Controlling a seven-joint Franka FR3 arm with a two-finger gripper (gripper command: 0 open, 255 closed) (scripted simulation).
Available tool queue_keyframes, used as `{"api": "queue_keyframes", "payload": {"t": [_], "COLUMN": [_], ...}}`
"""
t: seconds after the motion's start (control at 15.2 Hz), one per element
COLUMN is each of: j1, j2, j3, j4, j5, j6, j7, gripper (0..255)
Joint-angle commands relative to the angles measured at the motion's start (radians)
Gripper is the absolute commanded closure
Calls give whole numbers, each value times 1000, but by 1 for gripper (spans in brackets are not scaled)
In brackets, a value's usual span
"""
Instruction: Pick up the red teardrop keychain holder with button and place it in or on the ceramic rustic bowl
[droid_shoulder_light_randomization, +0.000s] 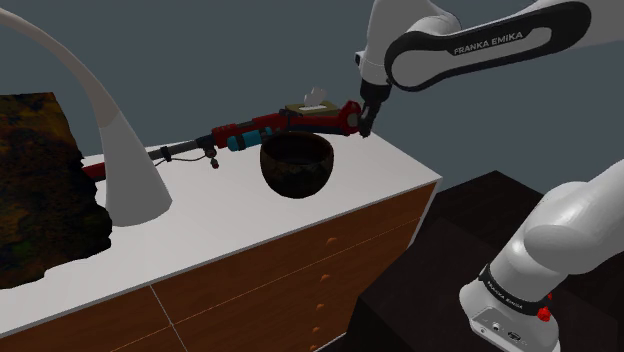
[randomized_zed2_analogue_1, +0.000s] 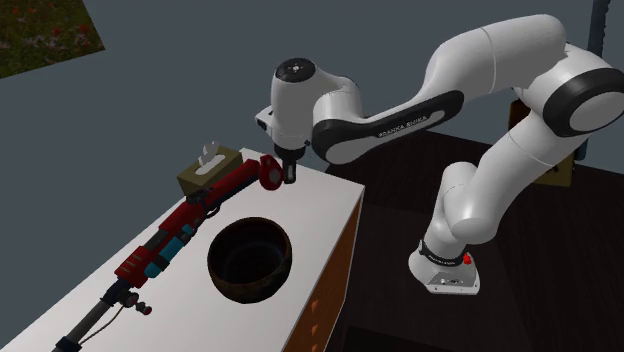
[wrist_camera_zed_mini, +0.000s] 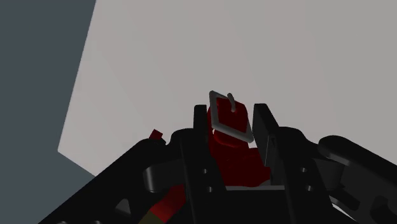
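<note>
The pincer (randomized_zed2_analogue_1: 287, 174) is clamped tight on the red head of the keychain (wrist_camera_zed_mini: 236, 156), both black fingers pressed against it, a grey metal buckle (wrist_camera_zed_mini: 229, 121) poking up between them. That head hangs just above the white counter (randomized_zed2_analogue_1: 310, 215) near its far corner. A separate object trails away in a long line, red, then teal, then a thin black tail low by the counter top. The dark brown bowl (droid_shoulder_light_randomization: 297, 178) sits right beside that line, open and upright. A tissue box (randomized_zed2_analogue_1: 205, 172) stands just behind the head. Farther along, a curved white stand (droid_shoulder_light_randomization: 125, 160) rises, well apart from the bowl. Wooden drawers (droid_shoulder_light_randomization: 300, 270) front the counter.
</note>
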Motion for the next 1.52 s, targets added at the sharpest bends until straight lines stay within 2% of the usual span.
{"api": "queue_keyframes", "payload": {"t": [0.0,1.39,1.45], "j1": [2,1,9], "j2": [-7,-4,0], "j3": [1,-3,15], "j4": [21,292,297], "j5": [5,24,26], "j6": [-27,-289,-295], "j7": [-6,-71,-46], "gripper": [255,255,255]}}
